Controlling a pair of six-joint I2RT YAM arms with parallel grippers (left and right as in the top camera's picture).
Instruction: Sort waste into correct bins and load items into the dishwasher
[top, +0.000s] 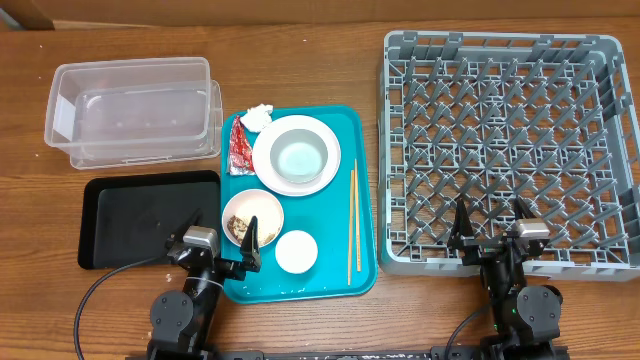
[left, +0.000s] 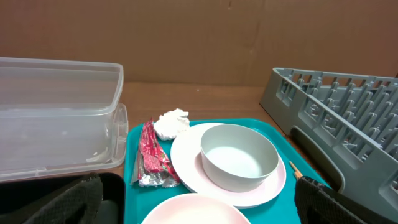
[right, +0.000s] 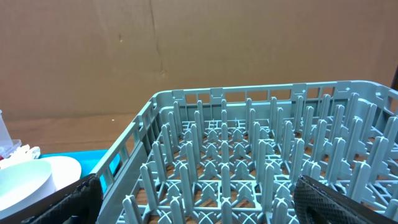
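Two end effectors stood open and empty: left end effector, right end effector. Red foil wrapper lay far-left on the teal tray, beside the plate. It was judged light, crinkly and slippery; a pinch at its bunched middle was advised.

L wrist view: pinkish bowl cut off at btm, clear tub at left, rack at right.
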